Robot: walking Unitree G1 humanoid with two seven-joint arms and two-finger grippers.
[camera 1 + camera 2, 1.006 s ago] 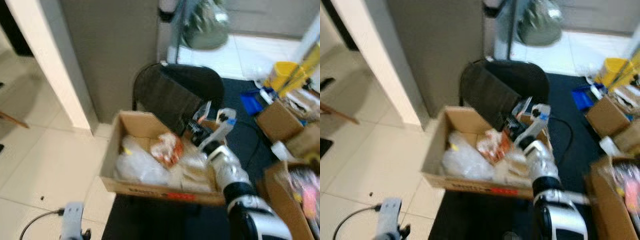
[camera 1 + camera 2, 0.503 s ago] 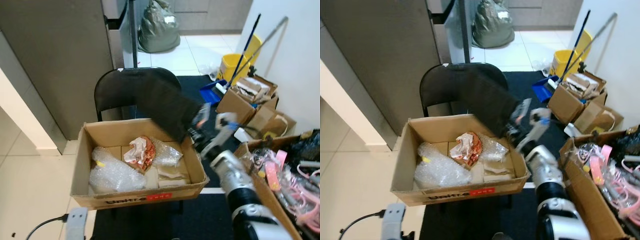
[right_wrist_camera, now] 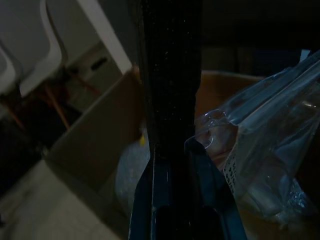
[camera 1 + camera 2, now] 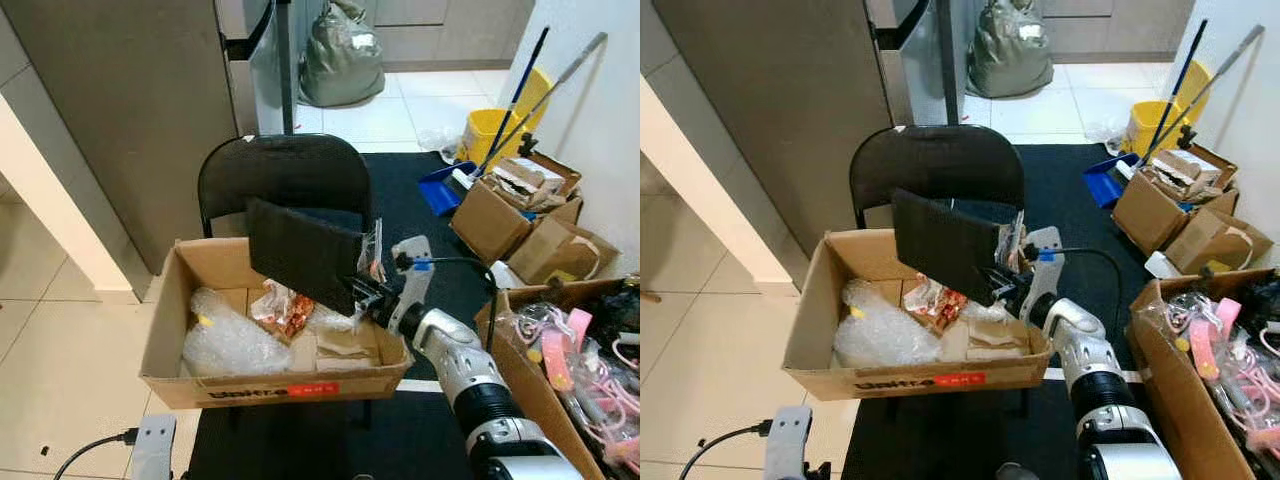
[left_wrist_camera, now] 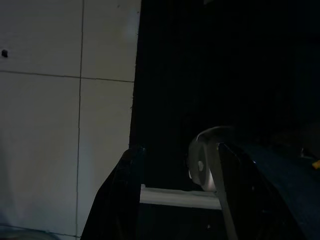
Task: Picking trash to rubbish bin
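A cardboard box (image 4: 168,312) rests on a black chair (image 4: 285,178). It holds bubble wrap (image 4: 225,345), a crumpled red-and-white wrapper (image 4: 283,305) and flat paper scraps. My right gripper (image 4: 368,297) hovers over the box's right rim, shut on a black flat sheet (image 4: 305,255) that stands on edge above the box. A clear plastic bag (image 4: 373,250) is pressed against the sheet at the fingers. In the right wrist view the black sheet (image 3: 170,75) runs edge-on between the fingers, with the clear bag (image 3: 255,155) beside it. My left gripper (image 5: 175,195) hangs idle over a black mat, fingers apart.
A grey wall and white pillar (image 4: 60,190) stand left of the chair. To the right are several cardboard boxes (image 4: 500,215), a yellow bucket (image 4: 488,135) with mop handles, and a box of pink items (image 4: 570,350). A grey bag (image 4: 343,65) sits behind. A cable (image 4: 90,452) runs to my left gripper's camera mount.
The camera has swung and steadied on the box. The right gripper has kept hold of the black sheet, which now stands more upright and closer over the box's middle.
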